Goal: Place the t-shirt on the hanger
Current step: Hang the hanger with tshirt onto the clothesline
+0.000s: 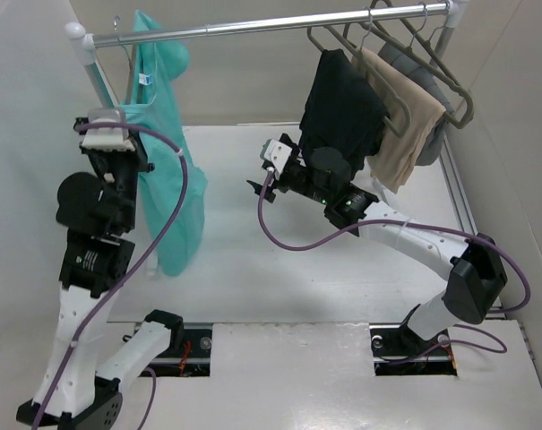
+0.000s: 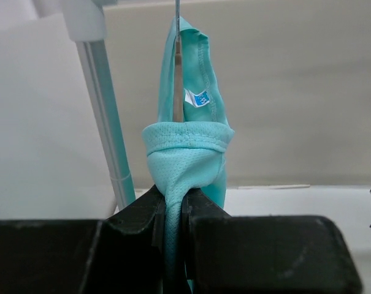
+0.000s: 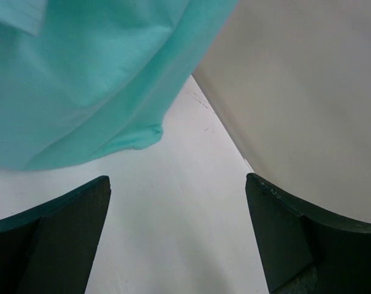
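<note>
Hanging at the far-left end of the rail [image 1: 271, 22], teal t-shirt [image 1: 167, 179] is draped over hanger [image 2: 178, 79]; fold clamped in closed left gripper [image 2: 173, 208]; right gripper [image 3: 178, 196] spread wide, empty; may be dragged off if pulled

The white table [image 1: 279, 278] carries the left arm base [image 1: 82, 408] and right arm base [image 1: 412, 345] at its near edge.

The t-shirt [image 1: 167, 161] hangs from the rail [image 1: 253, 25] above the left gripper [image 2: 172, 211], one fold between its jaws. Hung garments [image 1: 342, 98] lie just behind the right gripper [image 3: 178, 239]; the t-shirt lies to its left, apart.
</note>
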